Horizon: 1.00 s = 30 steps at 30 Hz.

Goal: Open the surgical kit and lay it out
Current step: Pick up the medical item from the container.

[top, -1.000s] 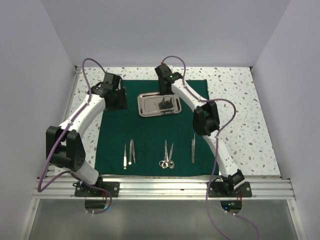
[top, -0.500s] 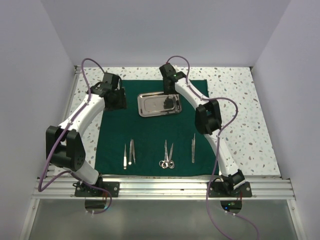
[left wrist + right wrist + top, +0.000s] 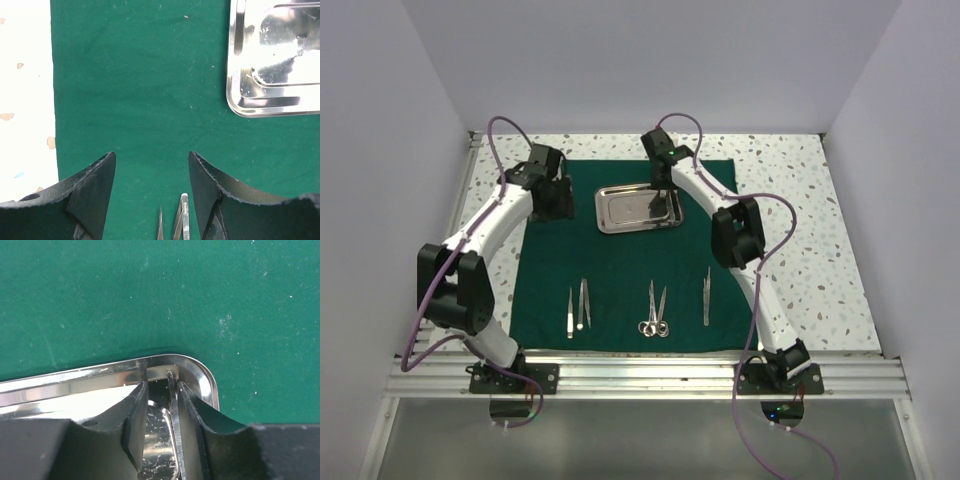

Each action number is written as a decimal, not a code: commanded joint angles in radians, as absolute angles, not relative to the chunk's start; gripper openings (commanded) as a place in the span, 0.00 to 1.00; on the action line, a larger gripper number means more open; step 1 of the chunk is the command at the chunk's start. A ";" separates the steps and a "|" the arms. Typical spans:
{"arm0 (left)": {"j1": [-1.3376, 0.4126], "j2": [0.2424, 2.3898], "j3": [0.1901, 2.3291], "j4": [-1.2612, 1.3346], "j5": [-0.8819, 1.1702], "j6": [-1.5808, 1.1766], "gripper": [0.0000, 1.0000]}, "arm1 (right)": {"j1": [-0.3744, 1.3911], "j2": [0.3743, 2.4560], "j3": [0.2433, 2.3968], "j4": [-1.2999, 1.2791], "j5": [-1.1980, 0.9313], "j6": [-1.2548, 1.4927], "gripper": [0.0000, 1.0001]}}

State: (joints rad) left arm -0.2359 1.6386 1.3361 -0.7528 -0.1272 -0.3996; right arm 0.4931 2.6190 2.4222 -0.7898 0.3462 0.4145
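Observation:
The dark green cloth (image 3: pixel 620 265) lies spread flat. The shiny steel tray (image 3: pixel 603 210) sits on its far half. Near the front edge lie two tweezers (image 3: pixel 577 306), scissors (image 3: pixel 655 312) and another tweezers (image 3: pixel 707 295). My left gripper (image 3: pixel 552 200) hovers open and empty left of the tray; in its wrist view (image 3: pixel 151 156) two tweezer tips (image 3: pixel 182 220) show below it. My right gripper (image 3: pixel 663 185) is down in the tray's far right corner (image 3: pixel 200 372). In the right wrist view (image 3: pixel 161 387) its jaws stand narrowly apart, and a slim steel instrument (image 3: pixel 172 405) lies against the right finger.
Speckled white tabletop (image 3: pixel 790 230) surrounds the cloth, with white walls on three sides. The arm bases sit on an aluminium rail (image 3: pixel 650 378) at the near edge. Purple cables loop above both arms.
My right gripper has moved only slightly, at the far right part of the tray. The left arm has barely shifted.

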 commanded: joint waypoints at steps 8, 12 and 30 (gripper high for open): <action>-0.225 1.687 1.437 -0.799 -0.137 -0.371 0.63 | 0.474 2.629 2.384 -0.808 0.305 0.456 0.27; -0.227 1.707 1.456 -0.805 -0.135 -0.373 0.63 | 0.472 2.641 2.391 -0.818 0.317 0.443 0.26; -0.215 1.741 1.462 -0.804 -0.123 -0.367 0.62 | 0.462 2.714 2.460 -0.908 0.331 0.403 0.00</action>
State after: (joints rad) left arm -0.2306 1.7374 1.4307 -0.7952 -0.1295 -0.3985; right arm 0.4721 2.6324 2.4443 -0.7975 0.3260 0.4240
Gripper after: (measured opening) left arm 0.620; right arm 0.015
